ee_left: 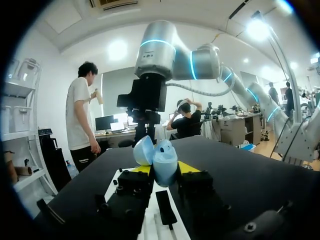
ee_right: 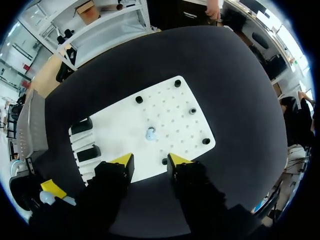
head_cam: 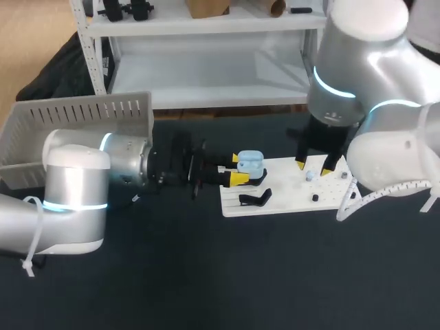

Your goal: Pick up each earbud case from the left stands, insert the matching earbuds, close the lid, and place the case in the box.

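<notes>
the left arm [head_cam: 75, 185] comes in low across the dark bench [head_cam: 172, 275], and the left jaws are pinching a light blue earbud case [head_cam: 249, 162] from two sides, one yellow tip [head_cam: 240, 179] showing just below it; the case is held over the left end of the white board [head_cam: 289, 201], clear of its surface; in the left wrist view the earbud case [ee_left: 161, 159] sits between the yellow fingertips [ee_left: 188, 167], its lid tipped open to one side; two black stands [ee_right: 81, 126] lie on that same end of the board, one beside the other, and in the head view one black stand [head_cam: 255, 199] lies on the board just in front of the held case; the right arm [head_cam: 357, 62] hangs over the right part of the board, the right jaws spread and pointing down, with nothing between the yellow fingertips [ee_right: 123, 160]; a small pale earbud [ee_right: 150, 133] stands on the white board [ee_right: 120, 125] just ahead of them, not touched; the same earbud [head_cam: 310, 175] shows in the head view between the two yellow tips; small black pegs [ee_right: 193, 110] dot the board around it; a grey slatted box [head_cam: 82, 120] stands at the far left of the bench, well apart from the board.
</notes>
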`<state>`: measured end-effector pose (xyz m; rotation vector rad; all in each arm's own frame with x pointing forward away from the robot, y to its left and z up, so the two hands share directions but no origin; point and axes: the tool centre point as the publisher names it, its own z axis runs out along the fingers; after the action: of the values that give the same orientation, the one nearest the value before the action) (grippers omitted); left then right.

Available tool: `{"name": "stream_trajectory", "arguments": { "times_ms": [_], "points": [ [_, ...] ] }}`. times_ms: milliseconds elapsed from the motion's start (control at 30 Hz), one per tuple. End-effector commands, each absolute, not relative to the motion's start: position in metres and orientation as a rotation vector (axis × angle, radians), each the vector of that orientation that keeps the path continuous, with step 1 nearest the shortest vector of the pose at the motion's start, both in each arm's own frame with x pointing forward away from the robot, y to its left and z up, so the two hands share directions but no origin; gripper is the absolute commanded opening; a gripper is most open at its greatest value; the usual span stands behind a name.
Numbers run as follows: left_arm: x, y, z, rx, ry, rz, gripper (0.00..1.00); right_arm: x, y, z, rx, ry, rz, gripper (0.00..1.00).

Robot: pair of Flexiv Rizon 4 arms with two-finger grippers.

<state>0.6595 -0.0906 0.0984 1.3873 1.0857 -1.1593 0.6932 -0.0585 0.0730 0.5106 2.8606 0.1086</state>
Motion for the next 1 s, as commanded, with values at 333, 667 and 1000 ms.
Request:
{"name": "stream_trajectory", "arguments": {
  "times_ms": [333, 667, 1000],
  "points": [
    [0.658, -0.091, 0.098, 1.384, 1.087, -1.155, 0.0, 0.704, -0.061, 0.048, 0.547, 2.852, 0.1, 0.42],
    [0.658, -0.091, 0.098, 1.384, 1.087, -1.155, 0.0, 0.711, -0.062, 0.037, 0.557, 2.853, 0.119, 0.4],
    [0.658, -0.091, 0.098, 1.384, 1.087, -1.155, 0.0, 0.717, -0.062, 0.036, 0.561, 2.853, 0.139, 0.37]
  ]
}}
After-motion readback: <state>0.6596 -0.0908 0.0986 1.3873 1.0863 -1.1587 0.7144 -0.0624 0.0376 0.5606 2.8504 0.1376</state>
